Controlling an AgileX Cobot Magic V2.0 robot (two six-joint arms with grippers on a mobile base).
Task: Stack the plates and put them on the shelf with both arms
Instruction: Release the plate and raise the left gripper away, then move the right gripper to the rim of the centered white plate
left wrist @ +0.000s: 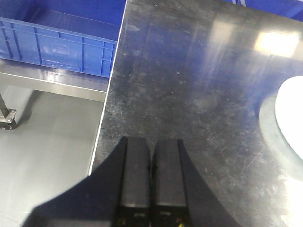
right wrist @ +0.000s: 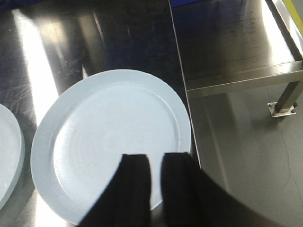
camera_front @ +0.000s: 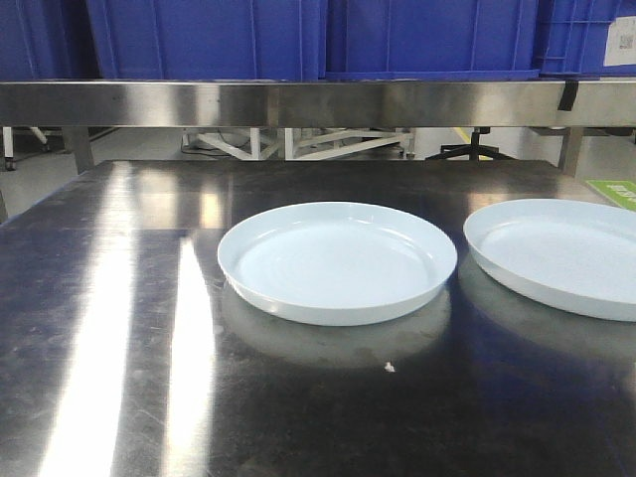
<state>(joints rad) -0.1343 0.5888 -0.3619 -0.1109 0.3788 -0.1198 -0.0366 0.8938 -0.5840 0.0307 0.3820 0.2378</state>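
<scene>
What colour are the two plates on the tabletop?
Very pale blue-white, plain, no pattern. The plates show best in the exterior front view.

Pale blue-white plate [right wrist: 111,127] flat on steel tabletop [right wrist: 94,38], right rim near the tabletop edge, second plate [right wrist: 8,156] just left of it, cropped, right gripper [right wrist: 156,161] above its near rim, black fingers [right wrist: 135,189] slightly parted, steel leg [right wrist: 289,94] well to its right

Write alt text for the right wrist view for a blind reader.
A large round pale blue-white plate lies near the reflective steel tabletop's edge. The black right gripper, fingers slightly parted, is over its near rim; a second plate's edge shows at left.
</scene>
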